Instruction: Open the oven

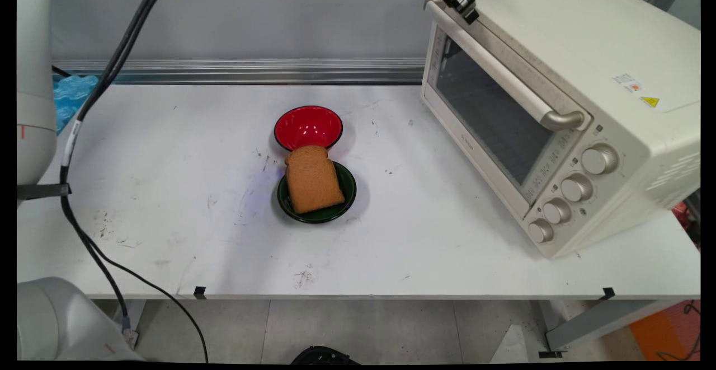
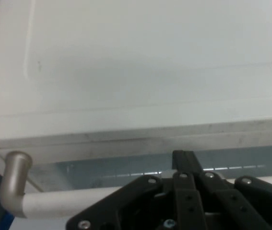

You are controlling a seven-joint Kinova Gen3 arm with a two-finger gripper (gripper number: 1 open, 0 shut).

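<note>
A white worktop [image 1: 168, 191] carries a cream toaster oven [image 1: 559, 107] on its right side, angled so that its glass door faces left and toward the near edge. A long, pale handle [image 1: 503, 68] runs along the top of the oven door, and four round knobs sit in a row at the oven's near end.

The black end effector [image 1: 463, 1] sits at the top edge of the main view, right at the far end of that handle, at the oven's upper front edge. In the hand view, the end effector [image 2: 186, 165] shows its black linkage rising from the bottom edge. A single narrow black tip points up over the door's upper edge, which suggests the two fingers are drawn together with nothing between them. The handle [image 2: 16, 187] curves at the lower left of that view and passes behind the linkage; whether the fingers touch it cannot be told.

Well apart from the end effector, near the middle of the worktop, a slice of brown toast [image 1: 312, 178] lies across a dark green bowl [image 1: 345, 191]. A red bowl [image 1: 308, 126] sits just behind it, with the toast's top edge overlapping the red rim. Black cables hang down the left side.
</note>
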